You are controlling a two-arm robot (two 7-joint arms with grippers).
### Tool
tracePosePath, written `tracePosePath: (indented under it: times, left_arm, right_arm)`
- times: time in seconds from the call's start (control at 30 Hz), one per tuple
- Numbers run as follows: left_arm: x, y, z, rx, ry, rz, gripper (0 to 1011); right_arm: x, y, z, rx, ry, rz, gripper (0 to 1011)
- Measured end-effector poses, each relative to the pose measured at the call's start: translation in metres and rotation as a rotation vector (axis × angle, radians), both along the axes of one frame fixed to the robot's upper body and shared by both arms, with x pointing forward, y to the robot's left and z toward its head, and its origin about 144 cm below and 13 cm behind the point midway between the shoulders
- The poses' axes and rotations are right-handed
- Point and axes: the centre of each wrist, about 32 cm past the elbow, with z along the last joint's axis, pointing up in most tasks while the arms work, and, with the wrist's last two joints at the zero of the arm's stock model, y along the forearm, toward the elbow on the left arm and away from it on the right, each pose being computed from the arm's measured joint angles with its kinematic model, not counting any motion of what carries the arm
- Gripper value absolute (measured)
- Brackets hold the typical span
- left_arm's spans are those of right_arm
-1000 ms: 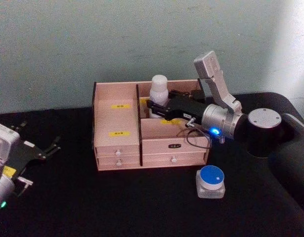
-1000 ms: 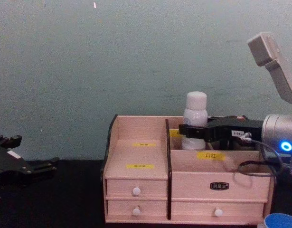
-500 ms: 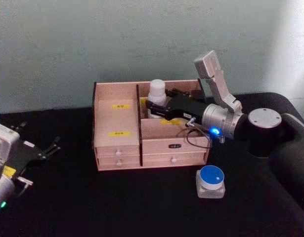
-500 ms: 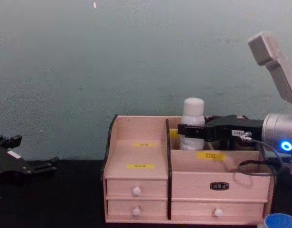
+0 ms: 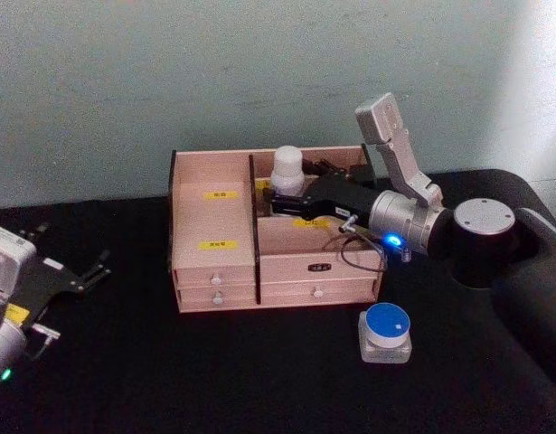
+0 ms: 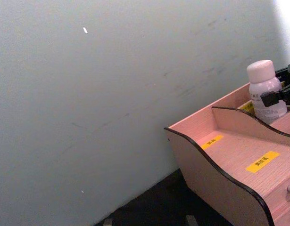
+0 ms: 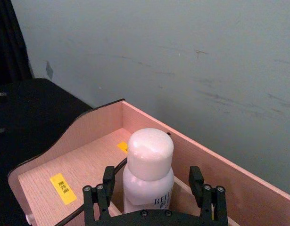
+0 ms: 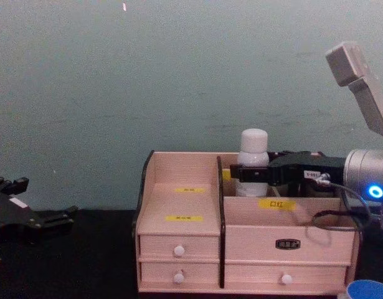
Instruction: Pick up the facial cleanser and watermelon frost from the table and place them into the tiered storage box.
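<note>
A white bottle [image 5: 287, 172] with a rounded cap stands upright in the back right compartment of the tiered storage box [image 5: 214, 217]. My right gripper [image 5: 282, 194] reaches in from the right and is open. In the right wrist view its fingers [image 7: 107, 186] flank the bottle [image 7: 149, 165] with a small gap on each side. In the chest view, the bottle [image 8: 253, 149] rises above the box's [image 8: 179, 199] rim, with the gripper [image 8: 250, 174] at its body. A squat jar with a blue lid [image 5: 387, 333] sits on the table. I cannot tell which is the cleanser.
My left gripper [image 5: 92, 271] rests open, low over the black table at the far left, away from the box. The box's left stepped shelves [image 6: 229, 160] with yellow labels hold nothing. A plain wall stands close behind the box.
The right gripper lowered the white bottle into the back compartment, so less of it shows above the rim. The left arm stayed put.
</note>
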Motion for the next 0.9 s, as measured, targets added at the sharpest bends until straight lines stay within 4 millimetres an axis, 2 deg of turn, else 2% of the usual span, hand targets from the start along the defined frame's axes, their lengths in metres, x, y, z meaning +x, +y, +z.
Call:
tracePosePath:
  times: [0.17, 0.47, 0.6, 0.9]
  left_arm:
    - [0.000, 0.000, 0.000, 0.000, 0.000, 0.000, 1001]
    - [0.000, 0.000, 0.000, 0.000, 0.000, 0.000, 1001]
    - [0.000, 0.000, 0.000, 0.000, 0.000, 0.000, 1001]
    - [0.000, 0.000, 0.000, 0.000, 0.000, 0.000, 1001]
  right_arm:
    - [-0.002, 0.000, 0.001, 0.000, -0.009, -0.002, 1002]
    - [-0.017, -0.003, 0.013, 0.017, -0.076, -0.018, 1002]
    - [-0.029, -0.007, 0.020, 0.033, -0.092, -0.013, 1002]
    - [-0.075, -0.029, 0.026, 0.046, -0.120, 0.036, 1002]
